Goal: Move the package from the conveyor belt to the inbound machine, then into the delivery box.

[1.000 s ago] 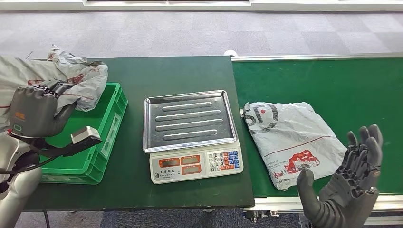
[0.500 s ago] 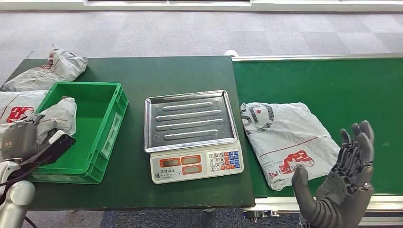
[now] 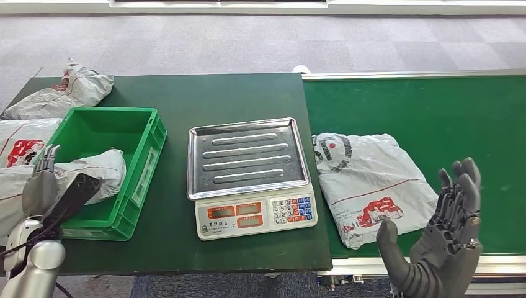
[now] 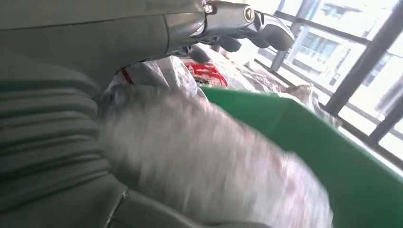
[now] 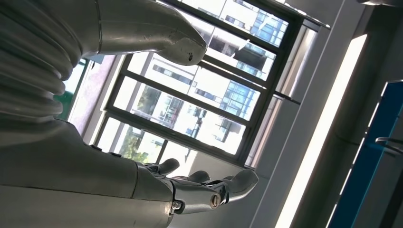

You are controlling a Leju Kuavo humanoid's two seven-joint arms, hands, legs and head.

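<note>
green crate (image 3: 149,133), grey package (image 3: 372,180), green belt (image 3: 434,105)

4 pkgs (image 3: 371,184), 1 green crate (image 3: 146,162), 1 scale (image 3: 251,176), 1 conveyor belt (image 3: 434,105), 2 hands (image 3: 443,245)

Grey carpet tiles (image 3: 260,43) are covering the floor beyond the dark green tabletop (image 3: 236,93). Daylight is pouring through tall dark-framed windows (image 5: 199,109), with a pale wall (image 5: 323,118) rising just beside them.

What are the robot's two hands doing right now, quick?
Left hand: fingers apart beside the grey package lying over the green box wall; not gripping it.
Right hand: open, empty, raised near the conveyor belt.
</note>
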